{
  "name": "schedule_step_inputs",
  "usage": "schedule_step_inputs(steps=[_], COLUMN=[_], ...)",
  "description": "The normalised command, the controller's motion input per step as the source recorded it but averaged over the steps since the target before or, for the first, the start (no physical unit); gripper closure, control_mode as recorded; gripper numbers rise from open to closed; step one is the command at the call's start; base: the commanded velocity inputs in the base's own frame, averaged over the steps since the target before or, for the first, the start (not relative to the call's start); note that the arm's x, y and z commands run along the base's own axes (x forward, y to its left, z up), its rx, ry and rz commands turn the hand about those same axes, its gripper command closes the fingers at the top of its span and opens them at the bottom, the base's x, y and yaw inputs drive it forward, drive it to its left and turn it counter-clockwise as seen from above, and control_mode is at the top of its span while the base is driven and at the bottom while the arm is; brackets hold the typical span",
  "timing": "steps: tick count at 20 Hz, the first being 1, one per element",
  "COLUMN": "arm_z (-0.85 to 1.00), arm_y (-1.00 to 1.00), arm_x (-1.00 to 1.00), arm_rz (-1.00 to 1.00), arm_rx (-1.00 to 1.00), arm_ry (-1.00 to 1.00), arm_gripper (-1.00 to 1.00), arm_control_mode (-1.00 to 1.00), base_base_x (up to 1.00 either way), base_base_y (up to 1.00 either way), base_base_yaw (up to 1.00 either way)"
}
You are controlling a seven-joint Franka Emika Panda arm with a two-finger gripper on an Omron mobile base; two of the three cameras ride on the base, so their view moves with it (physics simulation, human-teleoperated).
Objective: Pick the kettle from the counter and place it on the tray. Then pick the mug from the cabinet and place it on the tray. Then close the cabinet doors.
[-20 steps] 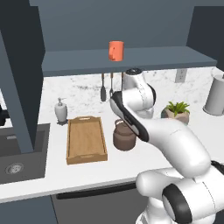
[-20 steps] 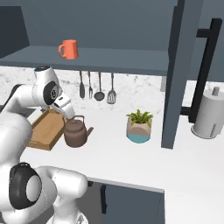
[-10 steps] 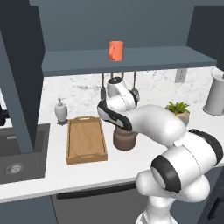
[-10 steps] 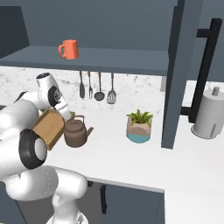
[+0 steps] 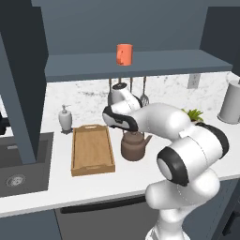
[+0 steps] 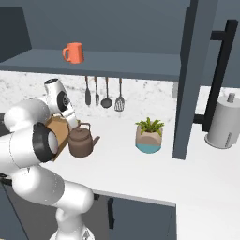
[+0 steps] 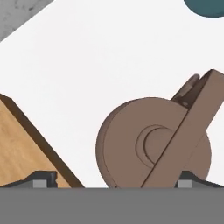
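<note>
your end effector (image 7: 112,181) is wide open, nothing gripped, hanging right over the kettle (image 7: 153,146); handle runs diagonally btwn the fingertips (image 7: 43,178). kettle sits on the desk (image 5: 140,168) just beside the tray (image 5: 92,150), w/ the mug (image 5: 124,54) up on the cabinet shelf (image 5: 154,61).

We saw a dark-brown kettle (image 5: 134,146), a light-brown wooden tray (image 5: 92,150), a bright orange mug (image 5: 124,54), a plain white counter (image 5: 93,183) and a slate-blue cabinet (image 5: 140,28).
</note>
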Motion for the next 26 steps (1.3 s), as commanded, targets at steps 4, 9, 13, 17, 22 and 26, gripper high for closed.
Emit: schedule_step_inputs(steps=[4,9,13,17,22,26], arm_z=[-0.18,-0.01,0.0,0.0,0.01,0.16], arm_y=[0.0,-0.02,0.0,0.0,0.03,0.02], arm_x=[0.0,0.0,0.0,-0.28,-0.38,-0.22], arm_rz=[0.0,0.0,0.0,0.0,0.0,0.0], arm_rx=[0.0,0.0,0.0,0.0,0.0,0.01], arm_ry=[0.0,0.0,0.0,-0.08,-0.21,-0.21], arm_gripper=[-1.0,1.0,1.0,1.0,1.0,1.0], arm_control_mode=[-1.0,-1.0,-1.0,-1.0,-1.0,-1.0], base_base_x=[0.0,0.0,0.0,0.0,0.0,0.0], base_base_y=[0.0,0.0,0.0,0.0,0.0,0.0], base_base_yaw=[0.0,0.0,0.0,0.0,0.0,0.0])
